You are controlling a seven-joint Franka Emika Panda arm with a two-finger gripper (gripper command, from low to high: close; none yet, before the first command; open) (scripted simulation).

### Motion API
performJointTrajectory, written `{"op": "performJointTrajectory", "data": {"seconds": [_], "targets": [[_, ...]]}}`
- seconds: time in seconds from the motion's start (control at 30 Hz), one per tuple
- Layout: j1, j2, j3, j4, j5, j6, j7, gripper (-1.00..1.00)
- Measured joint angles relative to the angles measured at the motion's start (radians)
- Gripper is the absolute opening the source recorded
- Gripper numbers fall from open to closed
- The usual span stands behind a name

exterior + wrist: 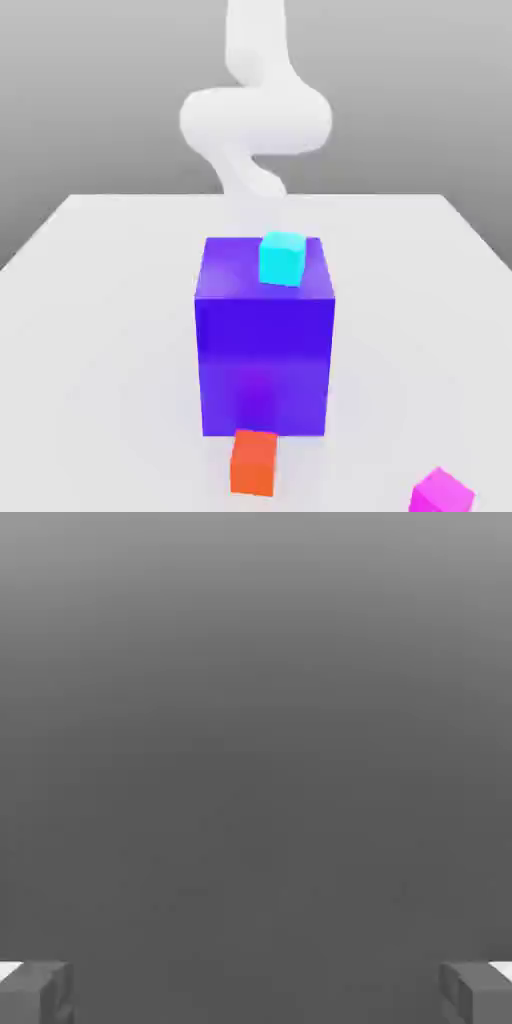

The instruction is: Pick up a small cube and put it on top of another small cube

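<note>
Grey backdrop rises behind a pale white bench (100, 300) that narrows toward the far side. Going from the exterior view's left to its right: the orange-red small cube (254, 462) sits at the near foot of the big blue-purple cube (266, 340), the cyan small cube (282, 258) rests on that big cube's top, and the small magenta cube (441, 493) lies near the bench's near edge, well apart from the rest. It looks rigid, light and smooth-faced, so a pinch across two opposite flat sides should hold, though it sits turned and wants matching wrist rotation. Open bench surrounds it, yet the edge is close. In the hand view the gripper (256, 992) is spread wide, empty, with one fingertip (35, 990) low in each corner.
</note>
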Motion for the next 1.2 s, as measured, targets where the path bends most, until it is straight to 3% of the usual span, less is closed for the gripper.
{"op": "performJointTrajectory", "data": {"seconds": [0.63,1.1,1.13,1.2], "targets": [[0.126,0.695,0.109,0.030,-0.058,0.195,-0.124,0.00],[0.225,1.205,0.123,0.072,-0.150,0.388,-0.153,0.00],[0.232,1.238,0.114,0.079,-0.159,0.413,-0.147,-1.00],[0.232,1.238,0.114,0.079,-0.159,0.413,-0.147,-1.00]]}}
